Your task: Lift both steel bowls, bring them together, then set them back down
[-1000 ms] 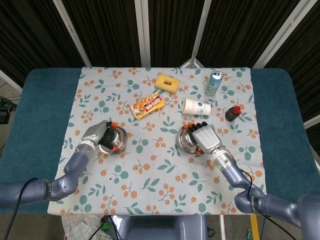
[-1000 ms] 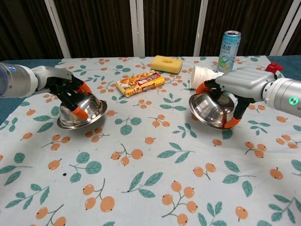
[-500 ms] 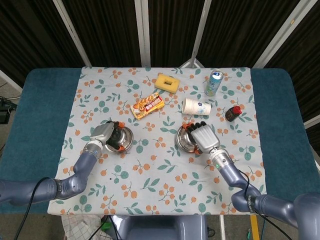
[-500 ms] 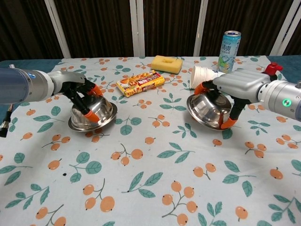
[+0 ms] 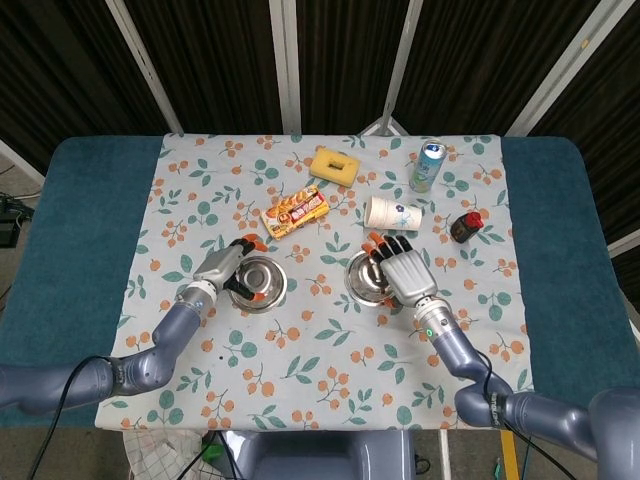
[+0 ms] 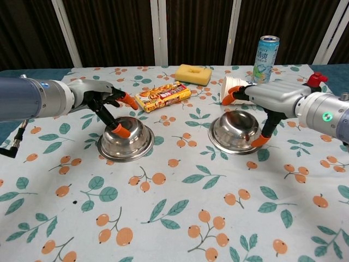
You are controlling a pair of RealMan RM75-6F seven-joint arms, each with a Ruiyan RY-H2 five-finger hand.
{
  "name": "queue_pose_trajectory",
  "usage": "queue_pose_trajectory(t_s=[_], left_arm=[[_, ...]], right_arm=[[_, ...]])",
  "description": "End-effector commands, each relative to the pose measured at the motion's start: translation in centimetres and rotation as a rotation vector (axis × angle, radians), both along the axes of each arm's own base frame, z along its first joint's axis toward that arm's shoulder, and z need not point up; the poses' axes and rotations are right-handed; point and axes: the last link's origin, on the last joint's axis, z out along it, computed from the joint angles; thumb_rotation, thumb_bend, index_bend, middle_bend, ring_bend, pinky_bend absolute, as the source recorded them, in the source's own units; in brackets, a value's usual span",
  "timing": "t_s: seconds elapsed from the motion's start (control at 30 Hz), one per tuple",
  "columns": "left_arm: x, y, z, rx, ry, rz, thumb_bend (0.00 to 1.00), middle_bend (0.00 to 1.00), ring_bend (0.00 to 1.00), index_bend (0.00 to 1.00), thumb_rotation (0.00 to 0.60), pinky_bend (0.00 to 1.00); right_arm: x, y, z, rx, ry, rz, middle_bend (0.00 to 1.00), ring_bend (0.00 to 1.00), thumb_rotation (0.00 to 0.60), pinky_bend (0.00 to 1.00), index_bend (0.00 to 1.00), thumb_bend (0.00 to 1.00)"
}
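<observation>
Two steel bowls sit flat on the flowered cloth. The left bowl (image 5: 264,284) (image 6: 128,144) lies by my left hand (image 5: 226,266) (image 6: 103,101), whose fingers are spread; one orange tip rests on the bowl and the others are raised off it. The right bowl (image 5: 360,282) (image 6: 233,132) lies under my right hand (image 5: 405,272) (image 6: 272,98), which arches over it with fingers apart, one tip down beside the bowl's right rim. Neither hand grips a bowl. A wide gap of cloth separates the bowls.
Behind the bowls lie a yellow snack pack (image 5: 296,210), a yellow sponge (image 5: 333,165), a paper cup on its side (image 5: 392,214), a tall can (image 5: 428,166) and a small dark bottle with a red cap (image 5: 465,225). The cup lies close behind my right hand.
Both bowls moved inward and went from tilted in my hands to flat on the cloth. Both hands have opened their fingers off the bowls.
</observation>
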Motion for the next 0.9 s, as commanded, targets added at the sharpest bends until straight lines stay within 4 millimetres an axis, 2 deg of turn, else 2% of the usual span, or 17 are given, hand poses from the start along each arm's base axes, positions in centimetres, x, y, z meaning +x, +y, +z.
queue_pose_trajectory(t_s=[0.03,0.3,0.4,0.53,0.67,0.83,0.9], left_arm=[[-0.4,-0.1,0.3,-0.013,0.0,-0.001,0.0,0.0,0.0,0.2,0.6,0.23],[-0.7,-0.1,1.6,0.005,0.001,-0.01,0.0,0.0,0.0,0.2,0.6,0.23],[-1.0,0.0,3.1,0.052,0.02,-0.037,0.0,0.0,0.0,0.2,0.6,0.23],[-2.3,-0.5,6.4,0.152,0.092,-0.085,0.0,0.0,0.0,0.2,0.6,0.23],[-4.3,-2.2,10.2,0.259,0.218,-0.157,0.0,0.0,0.0,0.2,0.6,0.23],[-6.9,-5.8,14.4,0.401,0.359,-0.239,0.0,0.0,0.0,0.2,0.6,0.23],[-8.1,-7.3,15.7,0.437,0.405,-0.247,0.0,0.0,0.0,0.2,0.6,0.23]], right_arm=[[0.0,0.1,0.0,0.005,-0.007,-0.016,0.0,0.08,0.6,0.09,0.16,0.02],[0.1,0.1,1.0,-0.022,-0.009,-0.027,0.0,0.08,0.6,0.09,0.12,0.02],[-0.1,-0.6,2.5,-0.08,-0.046,-0.047,0.0,0.08,0.6,0.09,0.12,0.02],[-1.6,-1.9,5.9,-0.182,-0.141,-0.112,0.0,0.08,0.6,0.09,0.12,0.02],[-3.7,-2.2,9.7,-0.27,-0.211,-0.145,0.0,0.08,0.6,0.09,0.14,0.02],[-6.5,-0.4,13.5,-0.313,-0.297,-0.156,0.0,0.09,0.6,0.09,0.19,0.02],[-7.5,0.5,14.3,-0.309,-0.291,-0.148,0.0,0.09,0.6,0.09,0.2,0.02]])
